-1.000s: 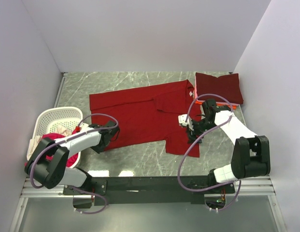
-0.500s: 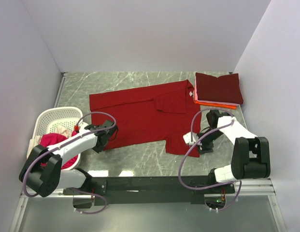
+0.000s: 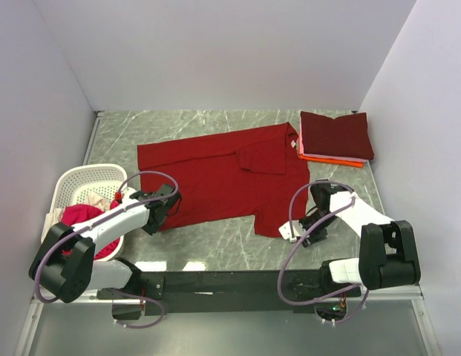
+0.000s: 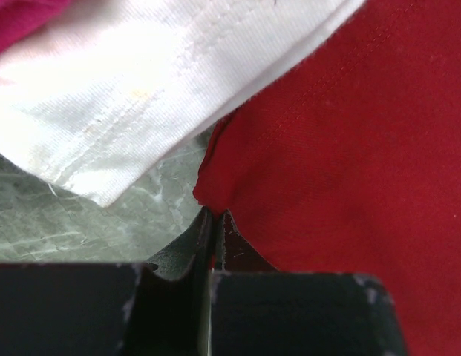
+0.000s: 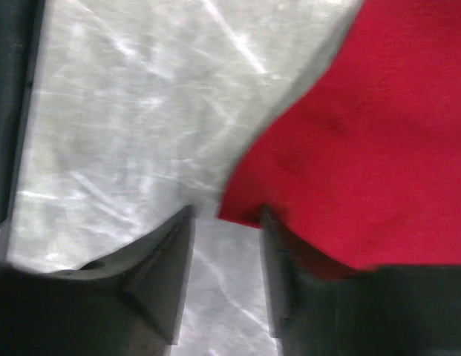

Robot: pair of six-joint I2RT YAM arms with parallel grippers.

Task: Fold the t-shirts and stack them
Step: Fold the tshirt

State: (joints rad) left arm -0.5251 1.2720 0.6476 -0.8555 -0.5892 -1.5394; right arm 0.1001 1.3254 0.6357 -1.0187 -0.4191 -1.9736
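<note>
top view: big dark red t-shirt (image 3: 223,178) spread flat mid-frame on grey marble table (image 3: 178,126), collar end toward the right, one sleeve folded in over the body. lower-right hem corner hangs nearest the arm bases.

upper right of frame: maroon t-shirt (image 3: 336,135) folded square, sitting on a folded orange t-shirt (image 3: 330,159); only a pink strip and an orange strip show along its lower edge. the stack is apart from the red shirt.

left of frame: white lattice basket (image 3: 89,178) w/ a magenta-pink t-shirt (image 3: 80,215) and some cream cloth (image 3: 102,200) bunched inside.

left gripper (image 3: 165,213) sits at the red shirt's lower-left corner, low on the table. left wrist view: left gripper (image 4: 214,222) has its fingers pressed together, no gap, w/ the dark red t-shirt (image 4: 349,148) corner nipped at the tips. white stitched cloth (image 4: 163,81) fills the upper left of that frame, a sliver of magenta (image 4: 22,15) at the top-left corner, marble below it.

right gripper (image 3: 297,231) at the shirt's lower-right corner. right wrist view, a bit blurred: right gripper (image 5: 223,222) has its fingers (image 5: 171,259) apart w/ bare marble in the gap. the dark red t-shirt (image 5: 364,148) corner pokes into the gap, up against the right-hand finger. not clamped on it.
</note>
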